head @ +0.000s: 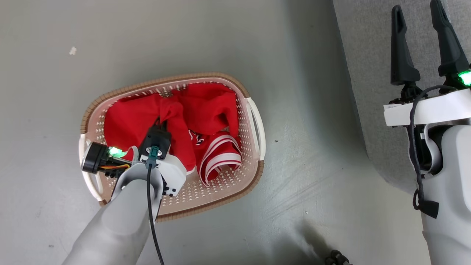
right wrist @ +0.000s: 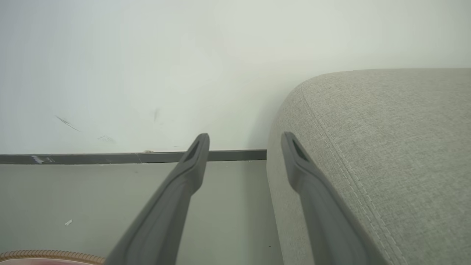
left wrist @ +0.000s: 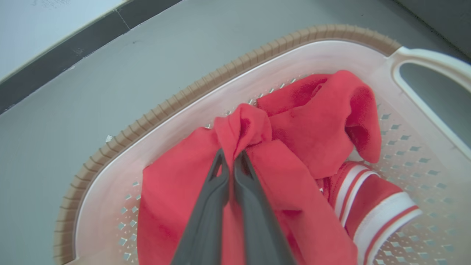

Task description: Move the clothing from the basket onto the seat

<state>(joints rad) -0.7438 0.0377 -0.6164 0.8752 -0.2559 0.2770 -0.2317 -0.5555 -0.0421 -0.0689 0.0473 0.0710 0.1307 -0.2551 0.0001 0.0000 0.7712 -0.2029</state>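
Grey floor (head: 191,40), pale wall (right wrist: 176,59), dark skirting (right wrist: 110,158). Basket (head: 176,78) on floor near grey seat (right wrist: 386,147); red clothing (head: 209,105) inside the basket. Left pincer (left wrist: 230,156) clenched on a clothing fold; right pincer (right wrist: 244,141) released at seat edge.

This is a sparsely furnished indoor room with domestic pieces, and it looks more like a staged test space than a lived-in home. Ahead of the right gripper (right wrist: 245,138) is a plain, scuffed white wall (right wrist: 147,73) with a dark skirting strip (right wrist: 110,158). A grey woven sofa (right wrist: 386,147) rises just to its right. Below the left gripper (left wrist: 231,154), a laundry basket (left wrist: 162,109) of red clothing (left wrist: 320,129) sits on bare grey floor (left wrist: 165,55).
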